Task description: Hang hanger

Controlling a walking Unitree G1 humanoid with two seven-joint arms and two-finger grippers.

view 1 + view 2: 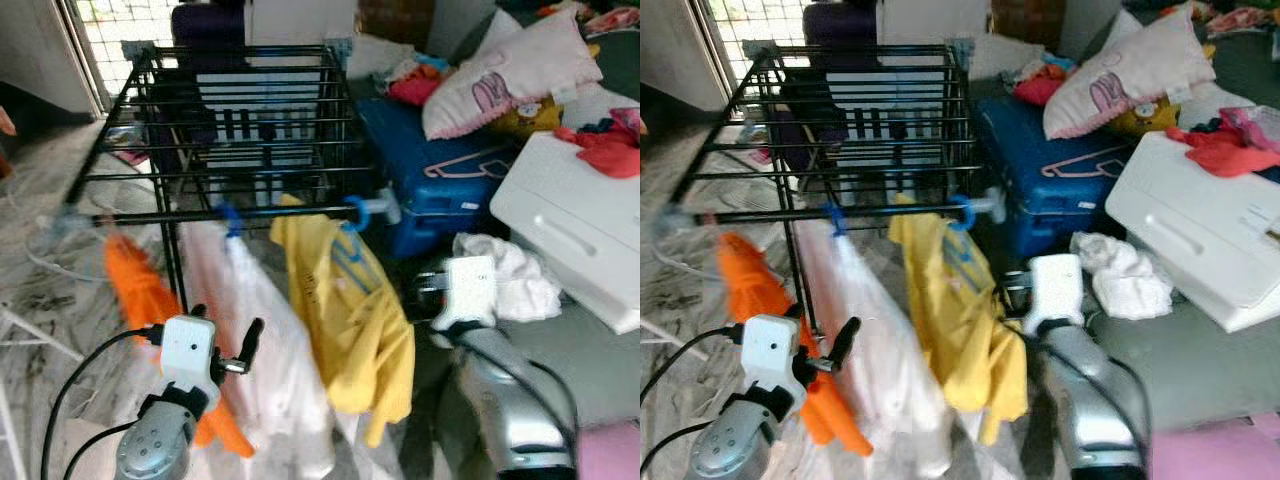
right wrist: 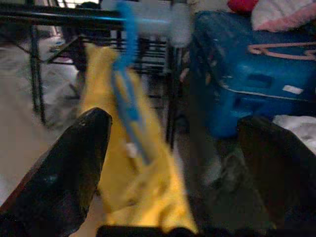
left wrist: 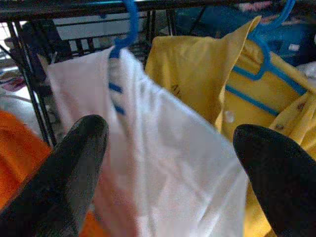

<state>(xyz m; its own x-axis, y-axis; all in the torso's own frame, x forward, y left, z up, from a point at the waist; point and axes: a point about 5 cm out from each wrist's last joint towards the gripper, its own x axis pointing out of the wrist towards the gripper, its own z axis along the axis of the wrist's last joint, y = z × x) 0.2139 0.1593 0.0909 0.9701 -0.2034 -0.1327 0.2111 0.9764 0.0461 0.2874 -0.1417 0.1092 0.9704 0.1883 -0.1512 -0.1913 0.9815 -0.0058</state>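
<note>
While the yellow shirt (image 1: 345,310) hangs racked, both arms low, left tool (image 3: 163,148) and right tool (image 2: 173,148) wide open, empty.

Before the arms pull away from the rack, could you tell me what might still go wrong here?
The yellow shirt's blue hanger hooks the rack's front bar close to its capped end, so a bump might slide it off. The open left pincer faces the white garment closely and could snag it when moving.

Head eyes look down — wrists near yellow shirt (image 3: 207,74).
</note>
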